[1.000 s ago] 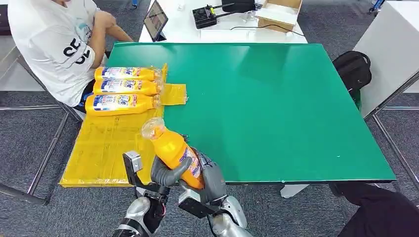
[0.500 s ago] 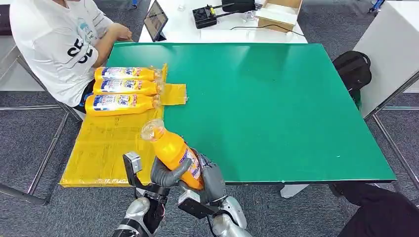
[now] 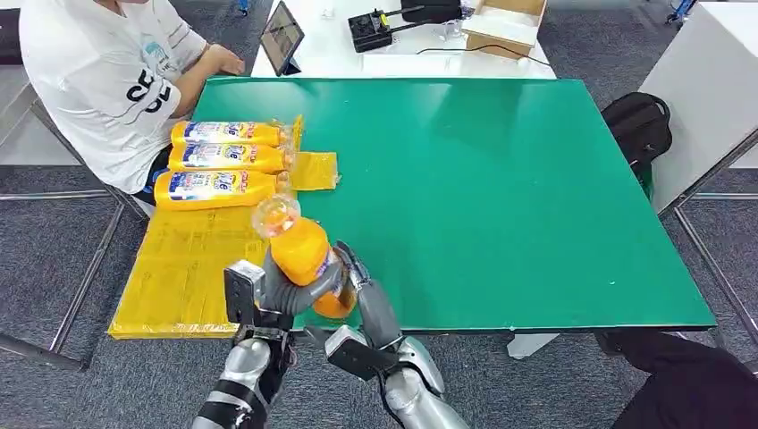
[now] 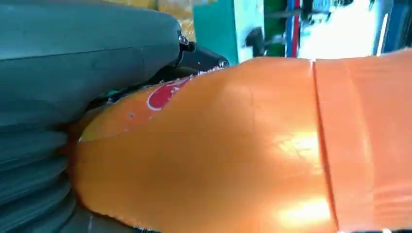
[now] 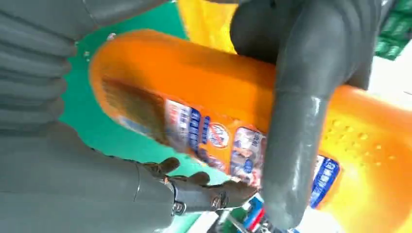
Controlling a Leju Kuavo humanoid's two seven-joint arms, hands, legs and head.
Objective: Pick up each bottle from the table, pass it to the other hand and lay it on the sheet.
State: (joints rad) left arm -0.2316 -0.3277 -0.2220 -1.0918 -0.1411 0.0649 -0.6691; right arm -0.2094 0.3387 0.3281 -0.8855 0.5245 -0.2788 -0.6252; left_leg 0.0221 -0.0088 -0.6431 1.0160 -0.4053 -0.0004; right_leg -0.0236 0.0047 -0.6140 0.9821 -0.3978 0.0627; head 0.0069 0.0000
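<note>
The left robot hand clasps the orange bottle [image 3: 302,253] — the right robot hand [image 3: 365,299] is letting go — at the table's [image 3: 501,197] near edge.

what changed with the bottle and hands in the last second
The held bottle rose and tipped more upright, away from the robot. The left hand wraps it more; the right hand has opened and is letting go of it. Three bottles on the yellow sheet haven't moved.

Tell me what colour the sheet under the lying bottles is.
Yellow; the sheet shows best in the head view.
</note>
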